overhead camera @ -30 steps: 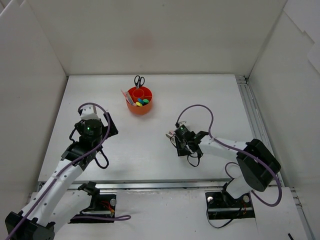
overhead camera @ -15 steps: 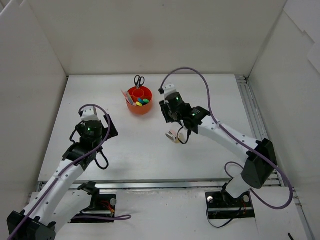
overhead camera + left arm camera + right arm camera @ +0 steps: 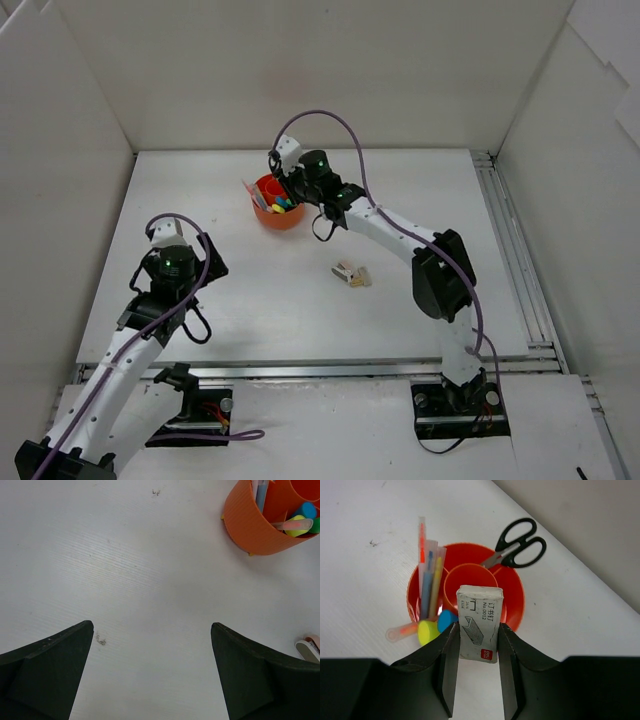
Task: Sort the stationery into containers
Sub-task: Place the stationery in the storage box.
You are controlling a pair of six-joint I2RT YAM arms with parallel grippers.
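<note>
The orange organiser (image 3: 279,214) stands at the back of the table; it also shows in the right wrist view (image 3: 515,597) and the left wrist view (image 3: 250,522). It holds pens (image 3: 427,575), highlighters (image 3: 427,631) and black-handled scissors (image 3: 517,542). My right gripper (image 3: 477,630) is shut on a small white staple box (image 3: 479,622) and holds it above the organiser's central cup (image 3: 465,580). My left gripper (image 3: 152,667) is open and empty over bare table, to the organiser's near left. Two small erasers (image 3: 352,274) lie on the table.
White walls enclose the table on three sides. A small white and pink item (image 3: 310,648) shows at the right edge of the left wrist view. A metal rail (image 3: 510,240) runs along the table's right side.
My right arm rose from the table middle and swung back left to above the organiser, carrying the staple box. The two small erasers stay behind. My left arm drew back slightly.
</note>
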